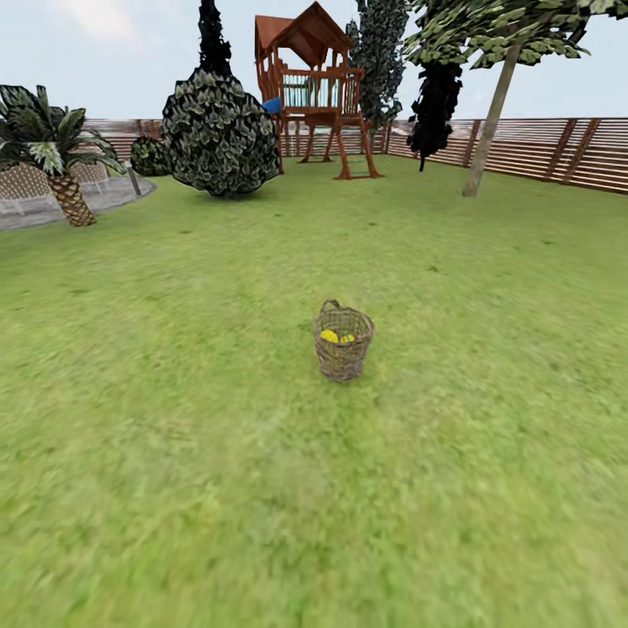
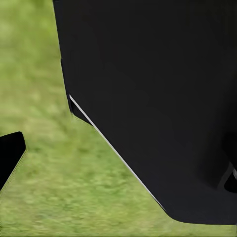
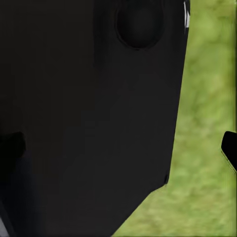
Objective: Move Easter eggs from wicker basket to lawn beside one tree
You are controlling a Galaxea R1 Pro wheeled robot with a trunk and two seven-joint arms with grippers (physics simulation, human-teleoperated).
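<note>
The brown wicker basket [image 1: 343, 342] stands upright on the lawn [image 1: 174, 410] at the middle of the head view, some way ahead of me. Over its rim I see the yellow tops of two Easter eggs [image 1: 329, 335], [image 1: 348, 337]; a third is hidden by the weave. A tall, pale, leaning tree trunk [image 1: 490, 122] rises at the far right by the fence. In the left wrist view one dark finger [image 2: 10, 154] sits at the picture's edge over grass. In the right wrist view a finger [image 3: 230, 148] shows likewise. Both grippers stand open, holding nothing, beside my black body.
A wooden play set [image 1: 314, 87] stands at the back, with a big round bush [image 1: 220, 131] to its left and dark conifers [image 1: 433, 96] to its right. A short palm [image 1: 63, 179] and a paved patch are at far left. A slatted fence [image 1: 558, 150] bounds the right.
</note>
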